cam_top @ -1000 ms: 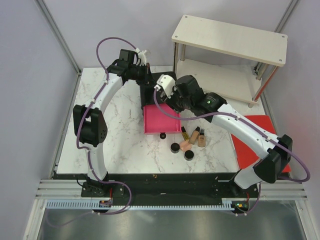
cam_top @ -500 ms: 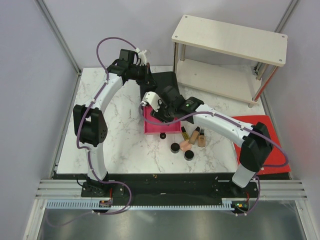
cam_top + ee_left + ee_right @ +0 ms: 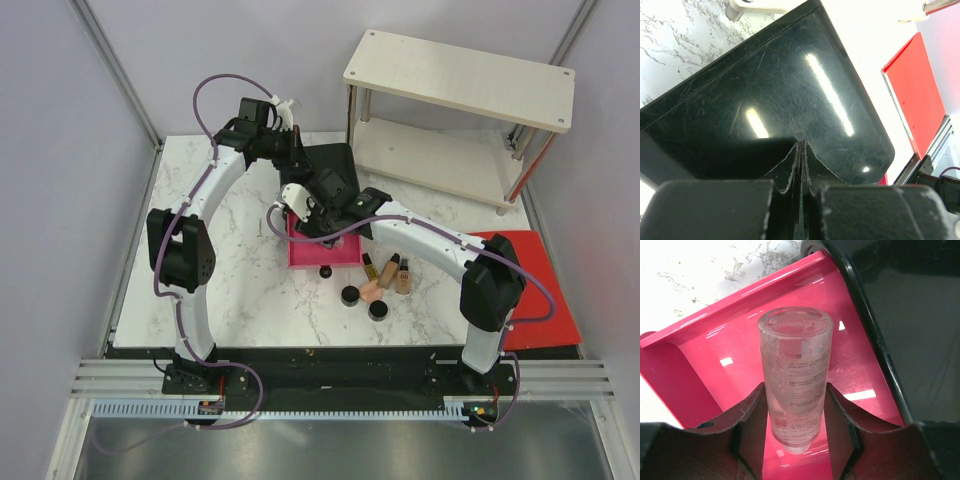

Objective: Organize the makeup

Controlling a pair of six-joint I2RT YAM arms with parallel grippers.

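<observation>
The clear container (image 3: 795, 340) is clamped between the fingers of the right gripper (image 3: 796, 390), gripped on both sides of its lower body, its closed round end pointing away from the wrist. It hangs inside the open pink drawer (image 3: 740, 340); whether it touches the drawer floor cannot be determined. The drawer projects from the near side of the black box (image 3: 910, 315).

In the overhead view the right gripper (image 3: 310, 225) sits over the far part of the pink drawer (image 3: 325, 250).

Remaining makeup lies on the marble table (image 3: 240, 260), just near and right of the drawer:
- gold-black tube (image 3: 368, 266)
- two beige foundation tubes (image 3: 387, 270) (image 3: 403, 277), side by side
- peach puff (image 3: 371, 291), between two round black jars (image 3: 349, 295) (image 3: 378, 310)
- small black cap (image 3: 326, 272), close to the drawer's near edge

The left gripper (image 3: 801, 147) is clenched, fingertips meeting with nothing between them, at the glossy top of the black box (image 3: 790, 90).

A red mat (image 3: 530, 290) lies at the right edge of the table. A two-tier wooden shelf (image 3: 460, 100) stands at the far right.
</observation>
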